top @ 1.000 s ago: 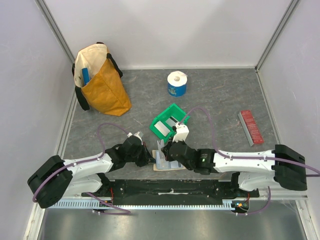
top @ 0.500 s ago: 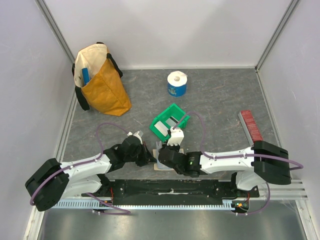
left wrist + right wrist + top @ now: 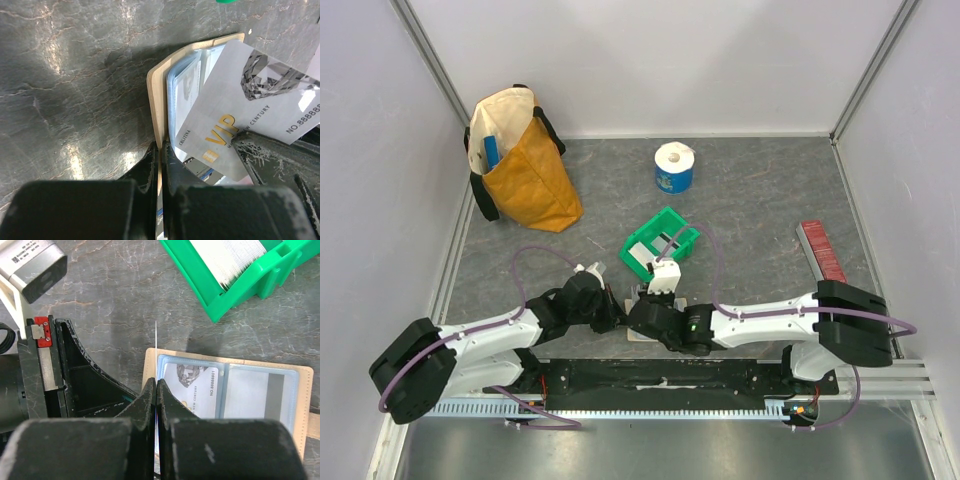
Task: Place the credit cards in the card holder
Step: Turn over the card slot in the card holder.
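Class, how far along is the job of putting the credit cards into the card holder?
Done: the open card holder shows a diamond-print card and a striped card in its clear pockets. In hand: the right gripper pinches a VIP card over those pockets while the left gripper clamps the holder's cover. Left: seating it, then the white cards in the green bin.

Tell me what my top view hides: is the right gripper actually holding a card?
Observer: Yes; the right gripper is shut on a VIP card, tilted over the open card holder.
Operator: And the left?
Observer: The left gripper is shut on the holder's tan cover edge.
Operator: Any pockets taken?
Observer: Two clear pockets facing up each hold a card: a diamond-print card and a striped card.
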`<state>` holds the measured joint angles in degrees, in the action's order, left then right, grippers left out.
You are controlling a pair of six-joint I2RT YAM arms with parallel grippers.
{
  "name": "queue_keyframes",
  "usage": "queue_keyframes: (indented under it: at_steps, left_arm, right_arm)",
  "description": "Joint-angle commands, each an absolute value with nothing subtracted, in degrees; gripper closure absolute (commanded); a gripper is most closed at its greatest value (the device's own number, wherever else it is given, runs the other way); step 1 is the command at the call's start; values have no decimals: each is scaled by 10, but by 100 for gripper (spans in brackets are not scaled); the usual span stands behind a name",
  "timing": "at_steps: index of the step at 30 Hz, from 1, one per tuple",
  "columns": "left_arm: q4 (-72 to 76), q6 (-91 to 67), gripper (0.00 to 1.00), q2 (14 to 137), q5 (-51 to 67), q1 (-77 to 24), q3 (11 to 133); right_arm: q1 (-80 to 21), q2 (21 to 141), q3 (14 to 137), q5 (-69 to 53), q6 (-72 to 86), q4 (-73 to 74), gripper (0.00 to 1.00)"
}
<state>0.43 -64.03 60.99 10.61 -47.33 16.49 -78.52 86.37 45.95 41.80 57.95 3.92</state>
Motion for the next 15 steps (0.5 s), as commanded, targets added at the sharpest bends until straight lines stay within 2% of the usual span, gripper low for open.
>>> queue_keyframes:
  at_steps: [1,9,15]
  left_arm:
    - [12,-646,98,599,108,-474,174]
    - [11,-648,98,594,107,-472,175]
    - [7,-647,98,587,106,-472,174]
  right_arm:
    - [-808,881,507,482,582,111,100]
    - [-848,930,597,568,583,242,100]
    - [-855,954,629,583,591,292,100]
